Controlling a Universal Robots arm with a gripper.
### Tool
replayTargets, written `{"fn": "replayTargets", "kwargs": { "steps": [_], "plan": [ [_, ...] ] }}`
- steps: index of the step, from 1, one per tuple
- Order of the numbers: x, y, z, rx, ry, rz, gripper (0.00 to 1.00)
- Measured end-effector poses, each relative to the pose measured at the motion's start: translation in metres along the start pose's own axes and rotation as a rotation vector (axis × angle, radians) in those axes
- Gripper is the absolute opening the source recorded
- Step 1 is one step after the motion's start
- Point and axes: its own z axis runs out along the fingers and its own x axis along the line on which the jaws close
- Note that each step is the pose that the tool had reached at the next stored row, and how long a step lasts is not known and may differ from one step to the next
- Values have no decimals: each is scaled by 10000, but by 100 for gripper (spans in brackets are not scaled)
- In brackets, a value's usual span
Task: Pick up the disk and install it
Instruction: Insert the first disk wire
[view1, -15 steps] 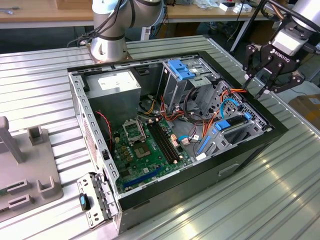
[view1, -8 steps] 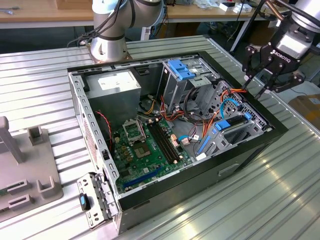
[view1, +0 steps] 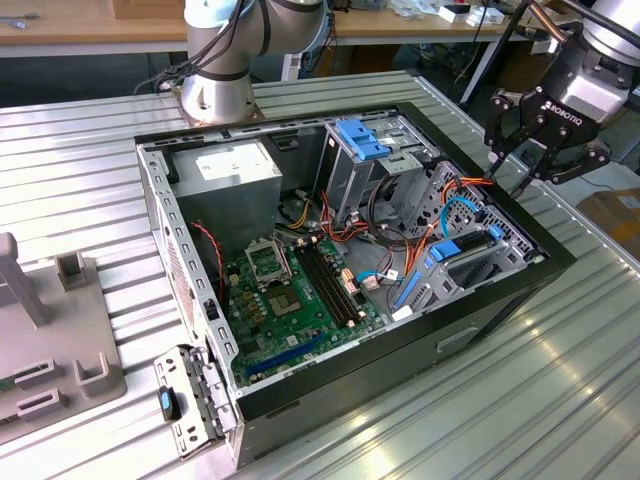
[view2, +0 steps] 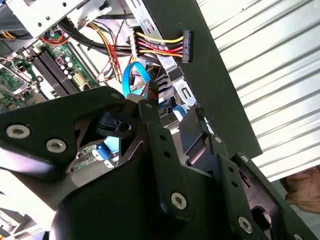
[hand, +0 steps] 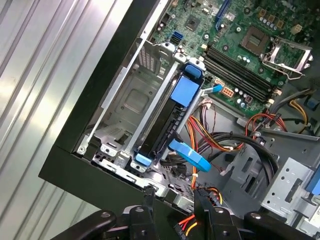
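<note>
Black steel case (view1: 480, 330) lies open on the ribbed metal counter (view1: 560, 400). In the exterior view we see the disk (view1: 476, 264), dark slab in blue rails, sitting in the bay along the case wall on the exterior view's right. The hand (view1: 530, 170) hovers above that wall, spread apart and holding nothing.

Second wrist view: the hand (view2: 175, 100) is apart and empty over the case edge. A loose power plug (view2: 186, 46) lies across the top of the wall, probably kept out of the bay.

First wrist view: the disk (hand: 165, 125) stands on edge in the bay. Its blue tab faces outward, which we judge makes it easy to reach. The hand (hand: 174, 195) is near it but not touching.
</note>
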Motion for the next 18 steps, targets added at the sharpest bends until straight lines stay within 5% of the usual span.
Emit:
{"fn": "replayTargets", "kwargs": {
  "steps": [1,3,7,13,18],
  "plan": [
    [0,1,0,66,34,-121,44],
    [0,0,1,339,180,-568,44],
    [0,0,1,602,316,-1099,44],
    [1,1,24,583,214,-2799,44],
    [1,1,26,583,205,-2879,44]
  ]
}}
